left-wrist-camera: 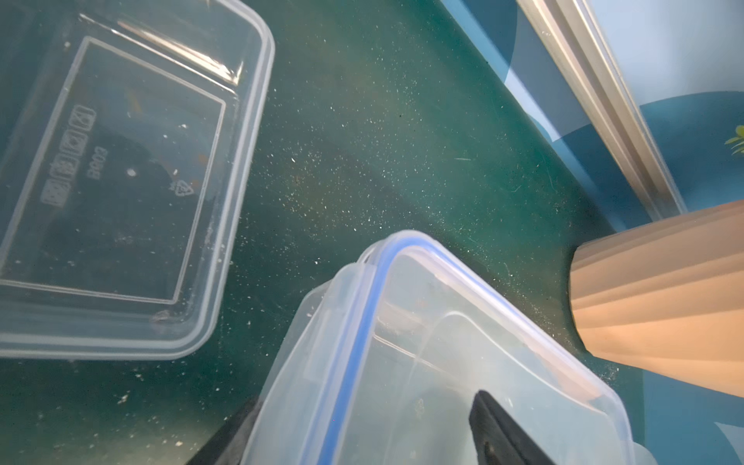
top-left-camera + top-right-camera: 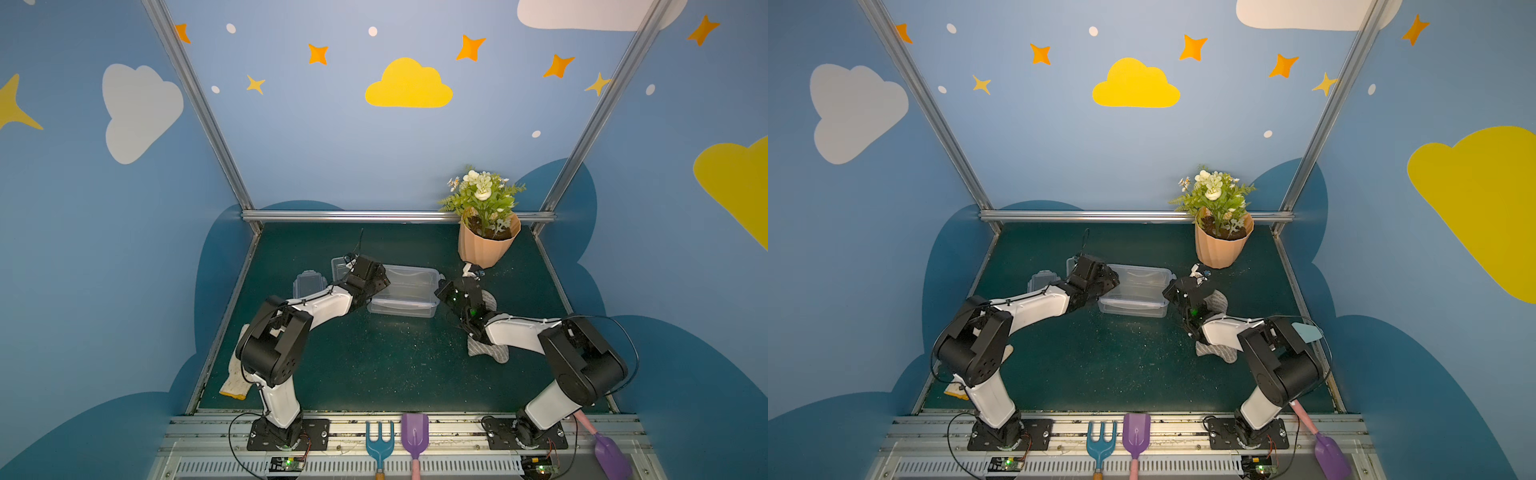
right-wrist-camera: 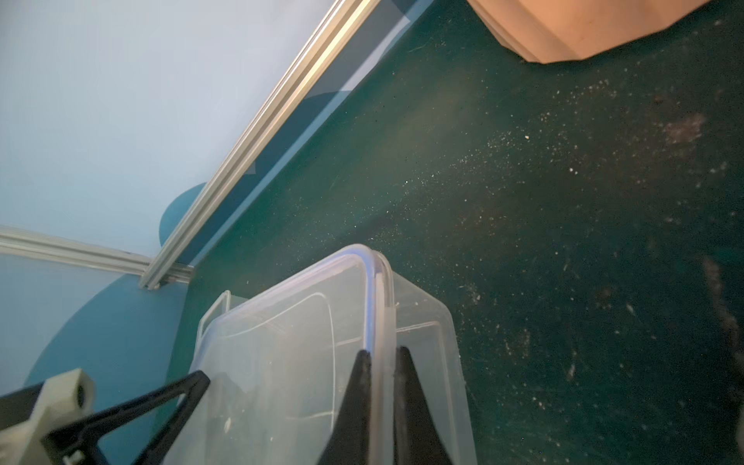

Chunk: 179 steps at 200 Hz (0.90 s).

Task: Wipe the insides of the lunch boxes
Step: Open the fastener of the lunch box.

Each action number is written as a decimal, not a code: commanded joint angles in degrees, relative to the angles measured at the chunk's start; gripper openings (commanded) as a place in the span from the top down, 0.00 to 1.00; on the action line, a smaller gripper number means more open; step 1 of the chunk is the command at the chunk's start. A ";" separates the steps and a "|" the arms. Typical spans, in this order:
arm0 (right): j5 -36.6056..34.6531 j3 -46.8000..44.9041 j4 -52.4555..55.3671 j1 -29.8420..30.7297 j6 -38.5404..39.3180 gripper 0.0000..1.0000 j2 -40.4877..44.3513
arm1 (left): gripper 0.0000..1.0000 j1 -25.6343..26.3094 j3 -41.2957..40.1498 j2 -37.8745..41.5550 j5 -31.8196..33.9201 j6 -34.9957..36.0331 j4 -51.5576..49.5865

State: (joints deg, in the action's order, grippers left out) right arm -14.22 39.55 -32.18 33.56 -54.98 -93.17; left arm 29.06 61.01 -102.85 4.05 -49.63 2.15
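Dusty green table, cloud-wall booth: large lunch box sits centre-back, right gripper pinching its lid, left gripper spread wide around it. The cloth lies by the right edge, so no wiping yet, I'd guess.

We see the lid cut off at the edge in both wrist views, the right arm covering much of the striped cloth, the left arm hiding one end of the large lunch box.

Robot lab booth: cloud-painted walls, aluminium frame.
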 commanded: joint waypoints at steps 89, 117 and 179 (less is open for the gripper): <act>11.60 -3.68 3.62 -0.10 -1.89 0.24 8.20 | 0.22 3.85 -3.86 -2.42 -7.74 -0.17 -9.18; 14.09 -4.64 2.92 -2.34 -2.97 0.24 8.70 | 0.18 3.85 -3.76 0.22 -8.36 0.44 -9.85; 14.75 -7.03 4.08 -3.72 -3.65 0.54 10.22 | 0.10 3.63 -0.78 6.14 -8.43 3.52 -12.57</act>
State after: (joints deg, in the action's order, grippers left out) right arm -1.34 32.93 -28.29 29.76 -58.37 -85.03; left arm 32.27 59.37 -98.41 -2.48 -48.58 -3.84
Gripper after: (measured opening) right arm 0.511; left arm 0.890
